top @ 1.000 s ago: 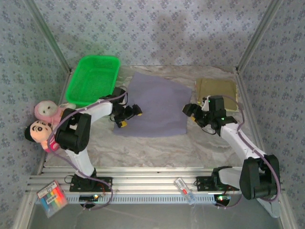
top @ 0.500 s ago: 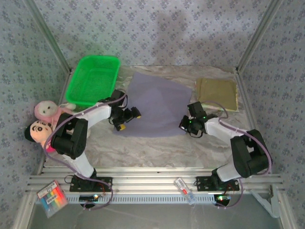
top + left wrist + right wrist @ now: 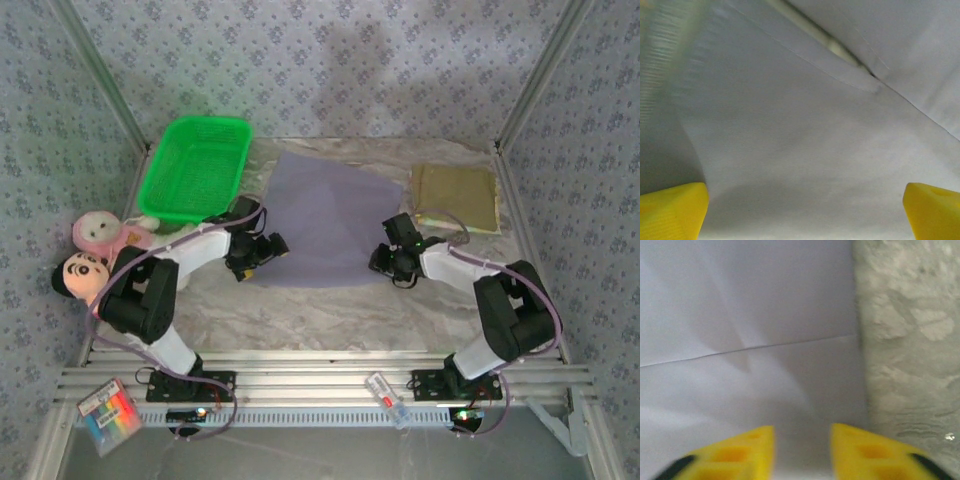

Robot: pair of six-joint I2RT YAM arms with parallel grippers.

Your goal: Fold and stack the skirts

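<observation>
A lavender-grey skirt (image 3: 325, 225) lies spread flat in the middle of the table. My left gripper (image 3: 262, 250) sits low over its near-left corner. In the left wrist view that gripper (image 3: 805, 212) stands wide open, with lavender cloth (image 3: 805, 125) and a seam beneath. My right gripper (image 3: 385, 262) is at the skirt's near-right corner. In the right wrist view it (image 3: 802, 450) stands partly open, with the skirt's right edge (image 3: 790, 340) just right of the gap between its yellow fingers (image 3: 740, 452). An olive-khaki skirt (image 3: 456, 197) lies folded at the back right.
A green plastic basket (image 3: 195, 165) stands at the back left. Two plush dolls (image 3: 90, 250) lie off the table's left edge. A crinkled pale cover (image 3: 330, 310) lies under everything. Slanted frame posts (image 3: 530, 90) flank the work area.
My right arm swung from beside the khaki skirt down to the lavender skirt's near-right corner. My left gripper shifted a little toward the near-left corner and stayed open.
</observation>
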